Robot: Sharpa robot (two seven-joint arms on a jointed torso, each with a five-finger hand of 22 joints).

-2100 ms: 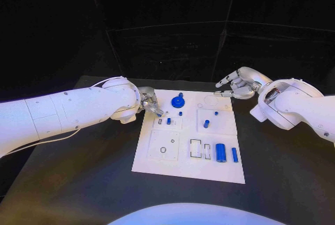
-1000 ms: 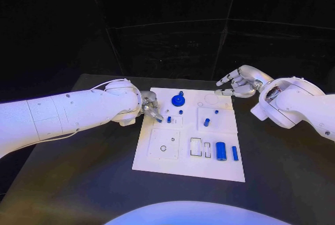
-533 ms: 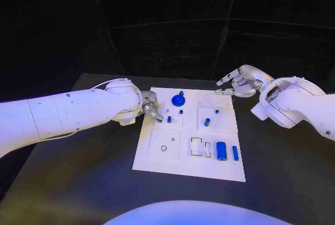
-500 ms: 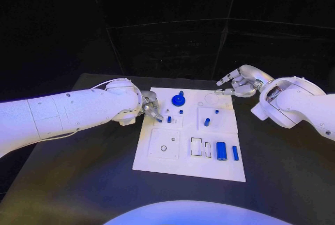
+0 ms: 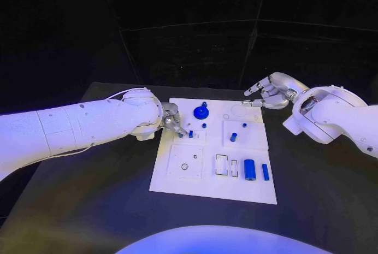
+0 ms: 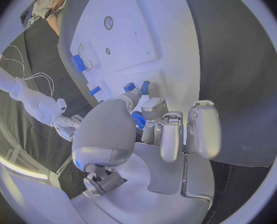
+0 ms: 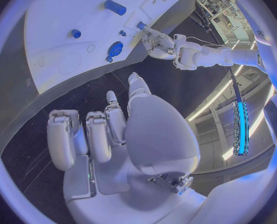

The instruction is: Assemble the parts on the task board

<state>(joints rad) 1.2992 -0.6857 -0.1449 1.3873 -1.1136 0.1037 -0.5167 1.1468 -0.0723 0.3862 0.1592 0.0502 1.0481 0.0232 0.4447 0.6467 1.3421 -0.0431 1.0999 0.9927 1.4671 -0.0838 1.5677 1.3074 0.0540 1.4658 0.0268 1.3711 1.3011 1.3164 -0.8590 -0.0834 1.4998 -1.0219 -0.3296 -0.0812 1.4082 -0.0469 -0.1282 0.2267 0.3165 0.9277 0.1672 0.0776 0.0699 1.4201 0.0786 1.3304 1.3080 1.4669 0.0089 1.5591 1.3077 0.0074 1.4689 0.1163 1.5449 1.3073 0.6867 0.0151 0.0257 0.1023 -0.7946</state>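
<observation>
The white task board (image 5: 206, 183) lies mid-table. My left hand (image 5: 171, 123) reaches over its left edge and pinches a small blue peg (image 5: 180, 135) between thumb and fingertip; the left wrist view has the peg (image 6: 138, 120) between the fingers, and the right wrist view has it (image 7: 140, 25) at that hand's tip. Beside it stands another blue peg (image 5: 190, 135). A round blue knob (image 5: 201, 113) sits near the far edge. A large blue cylinder (image 5: 249, 170) and a thin one (image 5: 265, 173) lie at the near right. My right hand (image 5: 265, 95) hovers off the far right corner, fingers apart, holding nothing.
More small blue pegs stand mid-board (image 5: 233, 137), (image 5: 204, 126), (image 5: 243, 126). White rectangular slots (image 5: 222, 165) and a ring mark (image 5: 184, 167) sit on the near half. The black table (image 5: 94, 199) surrounds the board.
My left arm has shifted slightly while its fingers stay at the small blue peg. The right hand has hardly moved.
</observation>
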